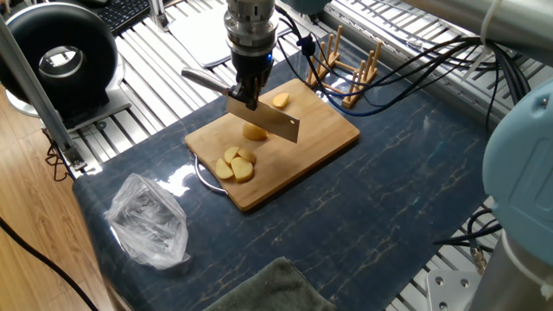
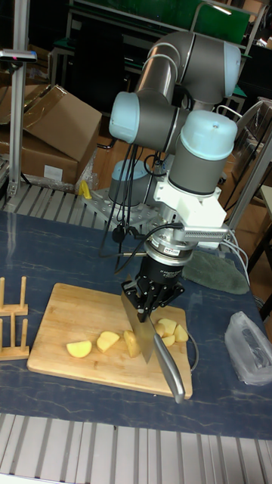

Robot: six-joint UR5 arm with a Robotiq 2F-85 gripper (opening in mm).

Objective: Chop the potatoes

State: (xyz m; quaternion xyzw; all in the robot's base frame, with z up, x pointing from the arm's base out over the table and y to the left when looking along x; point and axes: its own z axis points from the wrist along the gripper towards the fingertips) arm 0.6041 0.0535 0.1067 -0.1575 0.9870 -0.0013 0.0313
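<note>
While gripped, knife (image 1: pixel 263 122) over potatoes (image 1: pixel 235 164), apparently

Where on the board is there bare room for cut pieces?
Free: the bamboo board corner nearest the wooden rack, right of the knife. Also its end by the rack in the tall view. Crowded: the potatoes at the near corner and beneath the gripper.
</note>
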